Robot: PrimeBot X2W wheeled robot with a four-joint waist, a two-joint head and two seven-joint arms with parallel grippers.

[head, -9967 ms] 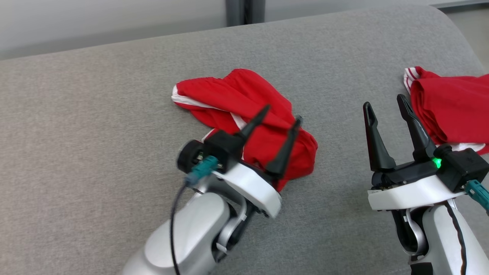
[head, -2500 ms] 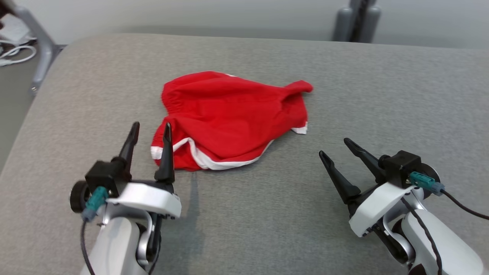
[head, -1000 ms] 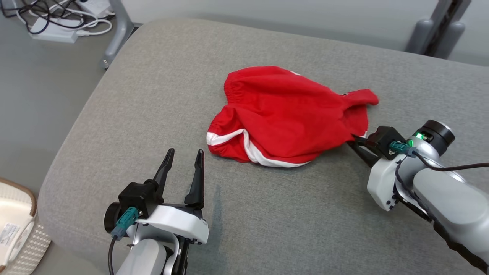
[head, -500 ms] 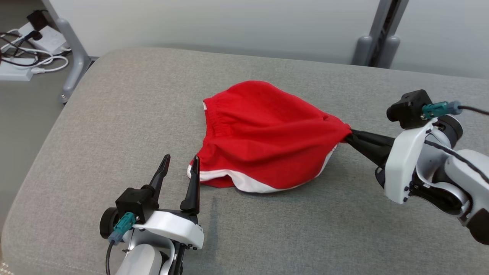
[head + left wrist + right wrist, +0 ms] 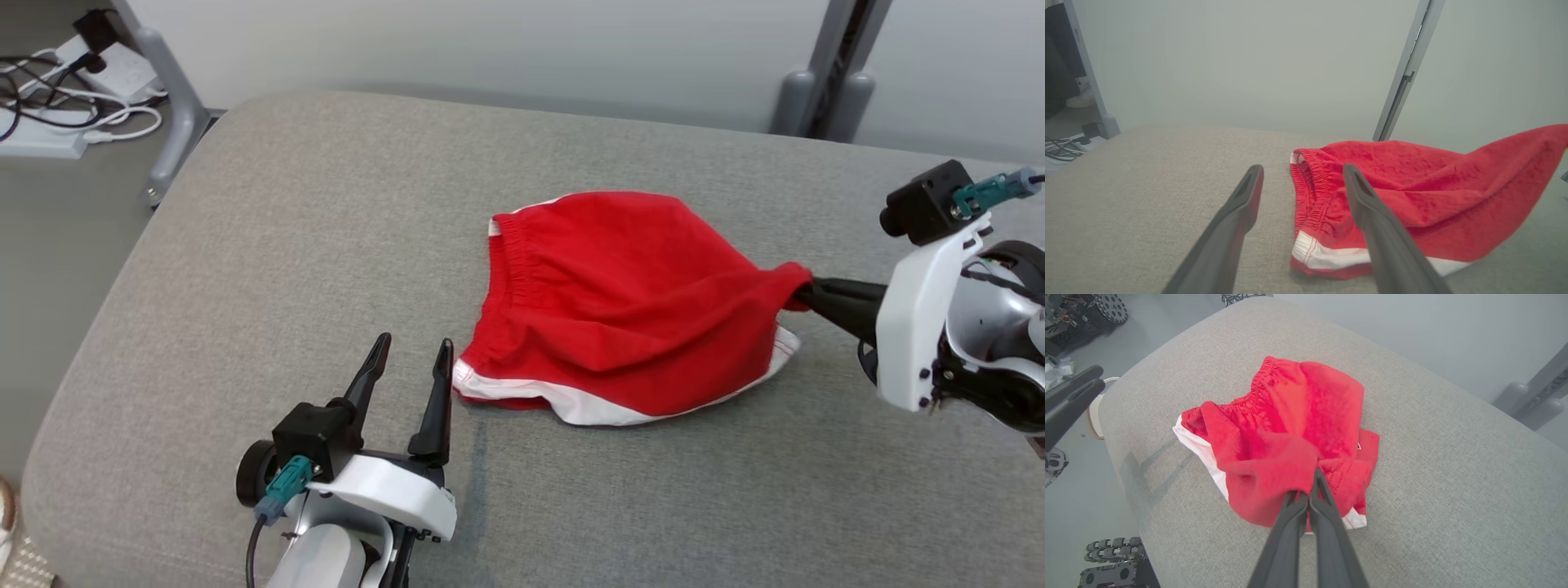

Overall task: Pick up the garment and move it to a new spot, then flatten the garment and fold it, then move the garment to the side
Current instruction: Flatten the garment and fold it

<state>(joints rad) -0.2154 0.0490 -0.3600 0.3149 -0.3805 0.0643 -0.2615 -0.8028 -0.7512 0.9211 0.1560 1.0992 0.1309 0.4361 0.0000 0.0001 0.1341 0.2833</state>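
Now the right fingers (image 5: 833,298) are pinched shut on the far-right corner of the red garment (image 5: 620,302), which lies bunched on the grey surface (image 5: 286,229). The left fingers (image 5: 437,392) are spread wide and empty, just beside the garment's white-edged near-left corner.

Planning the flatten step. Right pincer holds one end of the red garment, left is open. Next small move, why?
Probably ease the left pincer forward onto the near white-edged end of the red garment and close. The right pincer is shut on the far end and the cloth lies bunched, so a second grip could pull it flat.
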